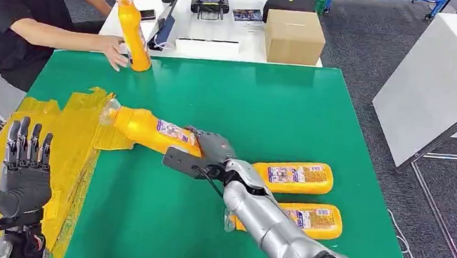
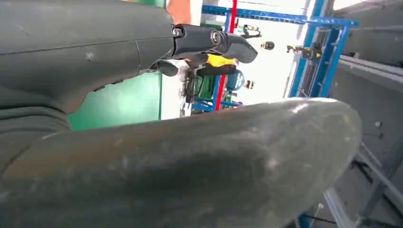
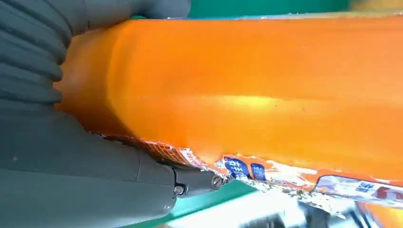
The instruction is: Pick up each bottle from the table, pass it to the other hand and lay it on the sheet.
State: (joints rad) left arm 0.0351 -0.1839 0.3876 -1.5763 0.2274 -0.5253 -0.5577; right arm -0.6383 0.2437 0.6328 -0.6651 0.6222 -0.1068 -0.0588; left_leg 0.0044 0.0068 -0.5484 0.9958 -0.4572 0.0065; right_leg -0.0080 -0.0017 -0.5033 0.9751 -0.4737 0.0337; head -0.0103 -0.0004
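Note:
My right hand [image 1: 210, 151] grips an orange bottle [image 1: 150, 130] by its base end, held level over the green table [image 1: 266, 101] with its clear cap pointing at the yellow sheet [image 1: 66, 151] on the left. Up close, the same orange bottle [image 3: 266, 90] lies against my right hand [image 3: 71, 156]. My left hand [image 1: 22, 175] stands upright over the sheet's near left part, fingers straight and apart, holding nothing; its thumb [image 2: 190, 166] looms large in the left wrist view. Two more orange bottles [image 1: 294, 177] [image 1: 312, 219] lie on their sides beside my right forearm.
At the table's far left a person's hand [image 1: 114, 51] holds another orange bottle [image 1: 133, 31] upright. Behind the green table stands a white table [image 1: 247, 42] with a cardboard box [image 1: 293, 36], a controller and a phone. A white bench [image 1: 439, 80] is at the right.

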